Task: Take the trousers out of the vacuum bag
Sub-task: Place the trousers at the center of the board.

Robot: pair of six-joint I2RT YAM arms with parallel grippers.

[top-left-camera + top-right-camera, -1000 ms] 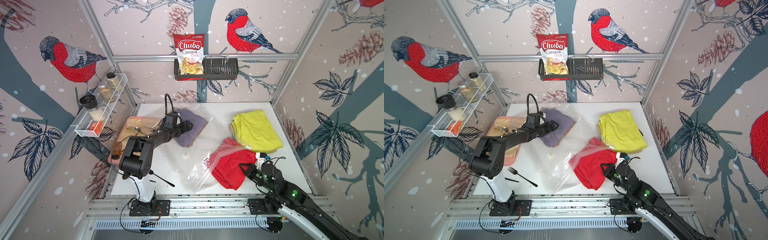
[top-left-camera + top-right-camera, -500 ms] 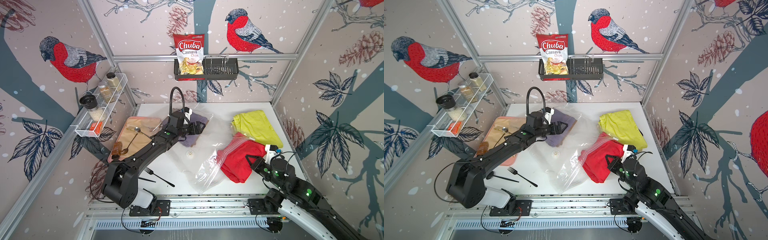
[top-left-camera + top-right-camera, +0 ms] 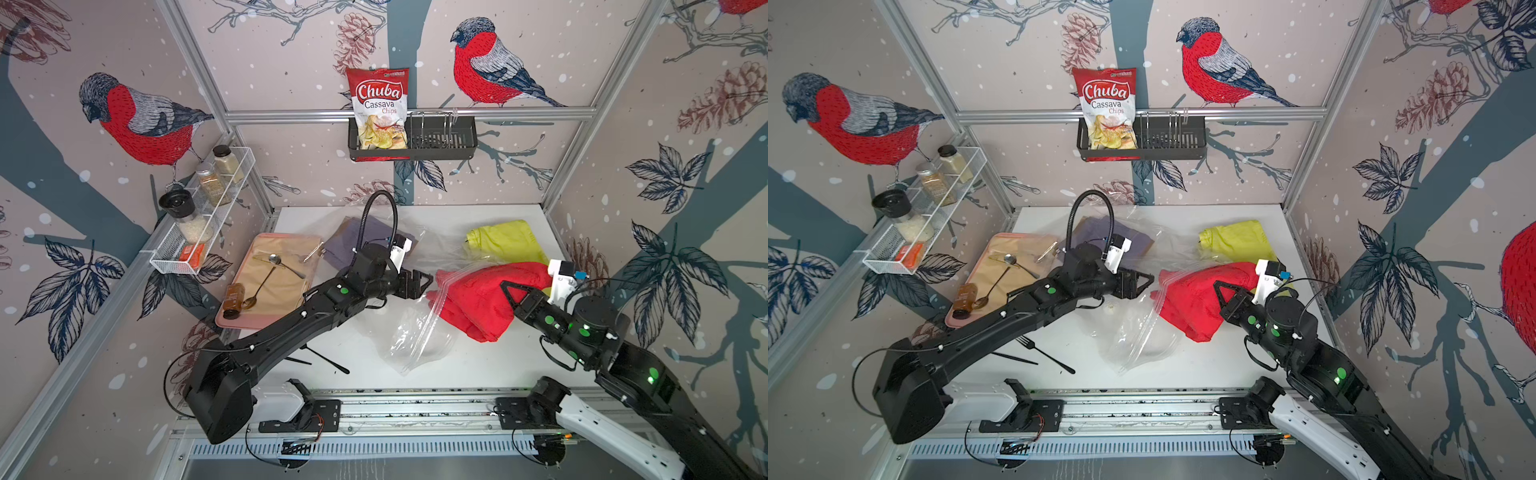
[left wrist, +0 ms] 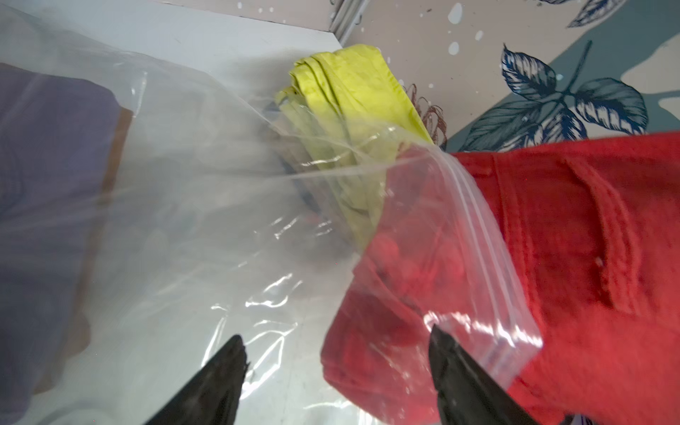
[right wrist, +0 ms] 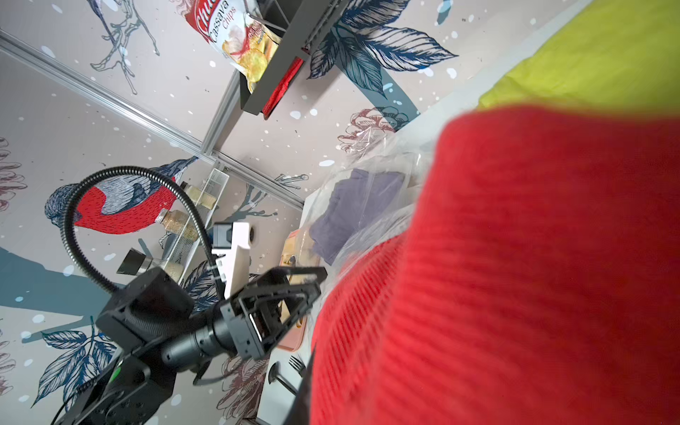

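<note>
The clear vacuum bag (image 3: 415,336) (image 3: 1142,336) (image 4: 220,220) lies crumpled mid-table. My right gripper (image 3: 505,287) (image 3: 1219,289) is shut on the red trousers (image 3: 478,299) (image 3: 1187,299) (image 4: 588,257) (image 5: 515,276) and holds them up. One end sits under the bag's zip-strip mouth, the rest is outside. My left gripper (image 3: 422,282) (image 3: 1144,282) (image 4: 336,342) is open just left of that mouth, its jaws straddling the film and the red corner. Purple trousers (image 3: 353,243) (image 4: 48,165) (image 5: 353,213) lie inside the bag at the back. Yellow-green trousers (image 3: 507,245) (image 3: 1237,243) (image 4: 349,92) lie at the back right.
A pink tray (image 3: 226,322) with beige cloth, spoons and a brown bottle sits at the left. A black fork (image 3: 328,359) lies near the front. On the walls hang a chips packet (image 3: 380,108) in a black basket and a wire shelf (image 3: 199,232) of jars.
My right gripper has lifted the red trousers up and back, drawing them partly out of the bag. My left arm has swung from the purple trousers rightward to the bag's mouth.
</note>
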